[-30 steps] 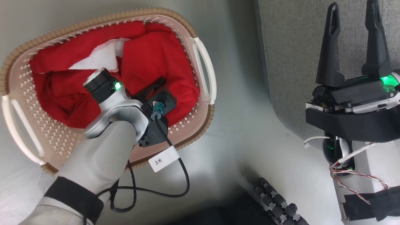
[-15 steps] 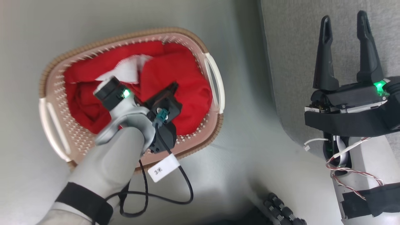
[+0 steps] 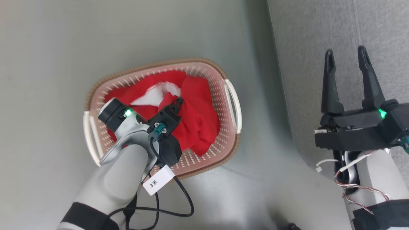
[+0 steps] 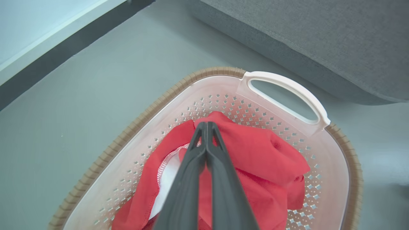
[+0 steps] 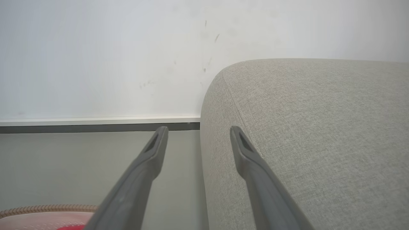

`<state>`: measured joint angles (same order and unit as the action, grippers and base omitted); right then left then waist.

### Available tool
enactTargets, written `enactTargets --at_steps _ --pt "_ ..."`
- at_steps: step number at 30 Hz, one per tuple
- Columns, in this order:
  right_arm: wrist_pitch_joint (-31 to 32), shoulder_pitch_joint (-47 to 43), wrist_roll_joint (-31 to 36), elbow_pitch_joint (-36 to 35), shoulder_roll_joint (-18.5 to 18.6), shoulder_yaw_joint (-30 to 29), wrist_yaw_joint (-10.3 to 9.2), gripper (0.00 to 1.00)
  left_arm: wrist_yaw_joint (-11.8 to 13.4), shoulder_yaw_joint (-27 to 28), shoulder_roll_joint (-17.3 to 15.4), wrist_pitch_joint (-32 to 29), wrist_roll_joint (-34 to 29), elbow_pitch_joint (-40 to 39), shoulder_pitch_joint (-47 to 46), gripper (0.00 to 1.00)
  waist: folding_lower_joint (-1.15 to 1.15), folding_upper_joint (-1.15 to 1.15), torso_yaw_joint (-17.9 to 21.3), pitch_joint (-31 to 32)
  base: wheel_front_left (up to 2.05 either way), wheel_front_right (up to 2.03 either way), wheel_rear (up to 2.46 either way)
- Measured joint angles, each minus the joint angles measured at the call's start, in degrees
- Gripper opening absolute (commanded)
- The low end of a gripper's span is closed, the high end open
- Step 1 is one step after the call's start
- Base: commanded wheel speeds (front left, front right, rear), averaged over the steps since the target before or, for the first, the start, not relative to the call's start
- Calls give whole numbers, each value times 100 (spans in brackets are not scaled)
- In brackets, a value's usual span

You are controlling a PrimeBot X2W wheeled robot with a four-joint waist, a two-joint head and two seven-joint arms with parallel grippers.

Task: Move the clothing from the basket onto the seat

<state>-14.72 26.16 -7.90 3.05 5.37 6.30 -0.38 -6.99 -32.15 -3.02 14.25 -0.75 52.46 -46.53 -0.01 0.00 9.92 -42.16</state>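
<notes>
Red clothing is bunched inside the basket, heaped mostly toward the side nearer the seat. White trim panel shows at the heap's far edge with striped edging along it. Basket sits upright on the grey floor, near the seat's rounded front, with a strip of floor between them. One side handle faces the seat.

Left gripper is down in the basket, fingers pressed together with no gap at the tips. In the left wrist view, the left gripper is clamped on a fold of the clothing, and the cloth peaks up right at the tips. Trim panel lies to one side of the fingers. Perforated basket wall is bare around the heap.

Right gripper is open, fingers well apart, holding nothing, hovering over the seat close to its edge. In the right wrist view, the right gripper straddles the seat corner, one finger over floor and the other over upholstery. Pale wall and skirting are behind.

Black cable with a white tag loops off the left wrist, the tag lying over the basket's near rim.
</notes>
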Motion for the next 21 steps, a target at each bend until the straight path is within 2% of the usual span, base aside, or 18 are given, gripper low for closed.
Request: enactTargets --at_steps 21 --pt "0 -636 42 502 37 -87 91 100 -2 148 44 4 622 -455 947 0 0 -1 -472 1518 0 0 0"
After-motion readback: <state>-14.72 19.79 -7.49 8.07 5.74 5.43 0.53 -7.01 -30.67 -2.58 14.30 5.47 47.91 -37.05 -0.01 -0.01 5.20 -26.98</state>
